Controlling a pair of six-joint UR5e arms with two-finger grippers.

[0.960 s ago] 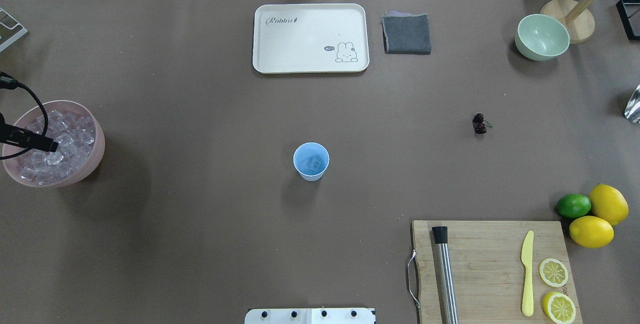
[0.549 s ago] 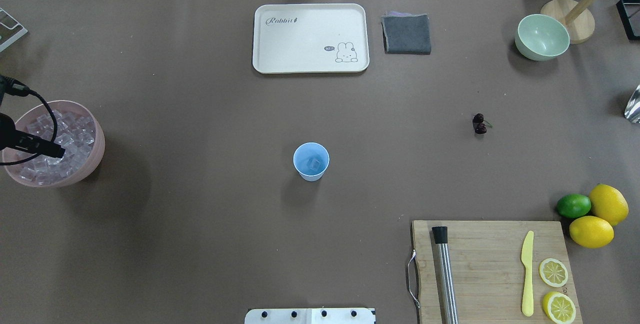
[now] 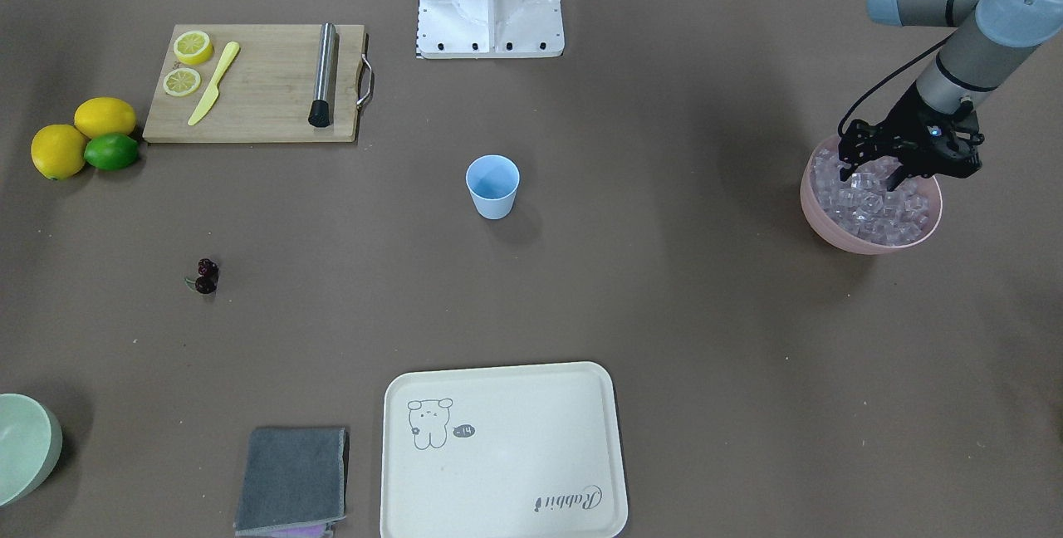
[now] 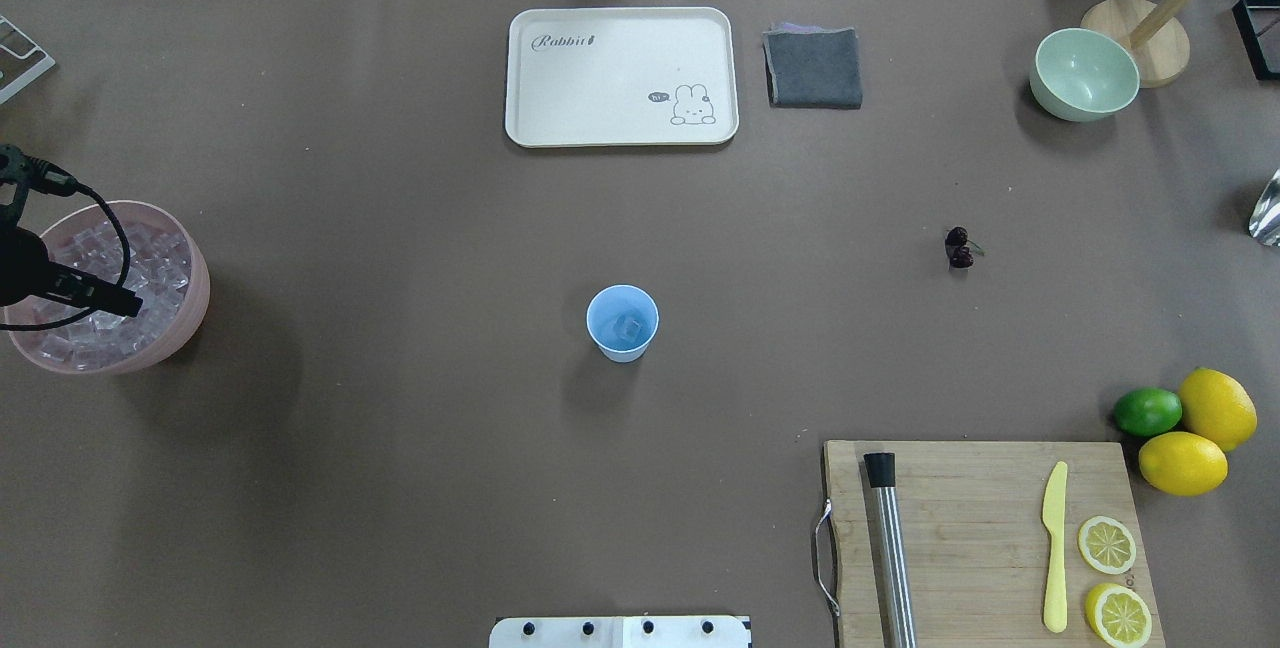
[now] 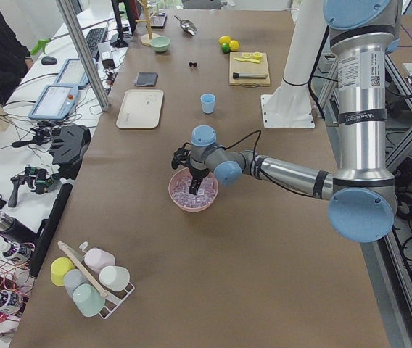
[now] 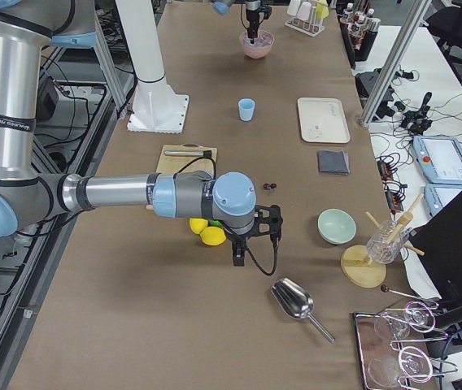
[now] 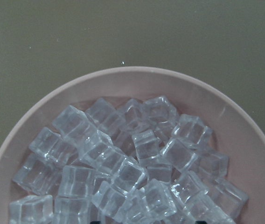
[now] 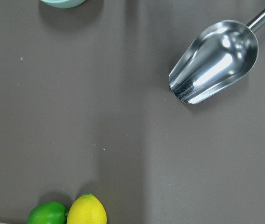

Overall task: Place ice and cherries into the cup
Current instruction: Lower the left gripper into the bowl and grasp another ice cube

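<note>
The light blue cup (image 4: pixel 622 323) stands mid-table with one cube of ice (image 4: pixel 629 329) inside. The rest of the ice (image 7: pixel 123 172) fills a pink bowl (image 4: pixel 196 296) at the table's left end. My left gripper (image 3: pixel 872 177) hangs open over that bowl, its fingertips down among the top cubes with nothing held between them. The dark cherries (image 4: pixel 959 247) lie on the bare table to the right of the cup. My right gripper (image 6: pixel 249 242) hovers beyond the lemons, near a metal scoop (image 8: pixel 214 60). It is wide open.
A cream tray (image 4: pixel 621 76), a grey cloth (image 4: pixel 813 67) and a pale green bowl (image 4: pixel 1084 74) sit along the far side. A cutting board (image 4: pixel 985 538) holds a steel muddler, a yellow knife and lemon slices. Two lemons and a lime (image 4: pixel 1147 411) lie beside it.
My left gripper has shifted a little to the right and nearer over the pink bowl. The cup, cherries and right arm have stayed put.
</note>
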